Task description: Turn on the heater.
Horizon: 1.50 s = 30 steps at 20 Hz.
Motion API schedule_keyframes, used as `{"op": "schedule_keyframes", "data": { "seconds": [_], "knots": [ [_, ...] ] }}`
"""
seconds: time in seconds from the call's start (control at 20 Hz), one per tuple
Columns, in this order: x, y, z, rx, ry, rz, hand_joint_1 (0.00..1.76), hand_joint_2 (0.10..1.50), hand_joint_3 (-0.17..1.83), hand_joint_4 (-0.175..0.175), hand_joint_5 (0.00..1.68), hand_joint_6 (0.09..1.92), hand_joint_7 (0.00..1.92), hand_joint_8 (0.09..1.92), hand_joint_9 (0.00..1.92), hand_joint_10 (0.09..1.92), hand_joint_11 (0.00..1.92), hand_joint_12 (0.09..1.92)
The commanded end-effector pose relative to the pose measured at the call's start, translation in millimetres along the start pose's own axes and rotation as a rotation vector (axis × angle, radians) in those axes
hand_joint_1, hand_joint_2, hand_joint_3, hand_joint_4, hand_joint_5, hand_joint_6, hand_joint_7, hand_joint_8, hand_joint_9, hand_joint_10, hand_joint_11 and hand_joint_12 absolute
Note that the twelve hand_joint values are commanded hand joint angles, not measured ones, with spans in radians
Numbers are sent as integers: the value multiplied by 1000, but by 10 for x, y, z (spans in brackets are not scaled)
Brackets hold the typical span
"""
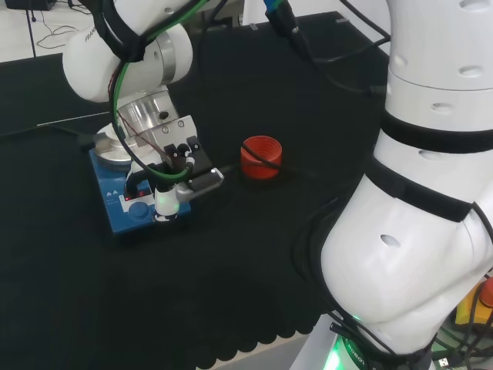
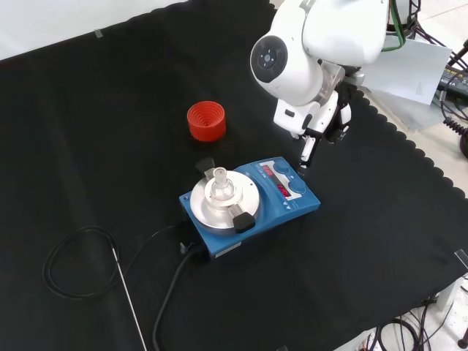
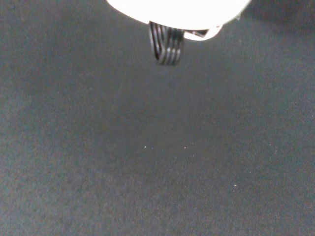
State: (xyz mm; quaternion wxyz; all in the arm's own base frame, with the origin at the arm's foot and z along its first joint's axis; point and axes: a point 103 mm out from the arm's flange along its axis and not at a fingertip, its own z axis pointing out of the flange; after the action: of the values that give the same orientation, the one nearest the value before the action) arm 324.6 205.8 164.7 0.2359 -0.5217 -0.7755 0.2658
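The blue box-shaped heater (image 1: 131, 193) with its round metal plate sits on the black cloth in the head view, the black and white hand (image 1: 173, 173) over its control end left of centre. In the front view, both fingertips hover just off the heater's (image 2: 252, 201) red-lit panel (image 2: 289, 183), which lies to their lower left. The wrist view offers dark cloth (image 3: 157, 157).

Place: a robotics lab, set up for benchtop chemistry work.
Landmark: blue heater (image 2: 250, 199) with a round metal plate, on the tabletop (image 2: 110, 131) draped in black cloth.
Behind the heater, front view: red ribbed flask stand (image 2: 206, 121).
Above the heater: white robot arm (image 2: 322, 36).
Beyond the cloth's edge: loose cables (image 2: 453, 110), pale floor.
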Motion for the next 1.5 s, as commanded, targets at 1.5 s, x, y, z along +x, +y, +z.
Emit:
{"op": "schedule_keyframes", "data": {
  "seconds": [1.5],
  "knots": [
    [-160, 195, 55, 76, -13, 20, 1373, 678, 1003, -16, 333, 218, 1393, 1482, 1557, 1414, 1151, 1368]
  ]
}}
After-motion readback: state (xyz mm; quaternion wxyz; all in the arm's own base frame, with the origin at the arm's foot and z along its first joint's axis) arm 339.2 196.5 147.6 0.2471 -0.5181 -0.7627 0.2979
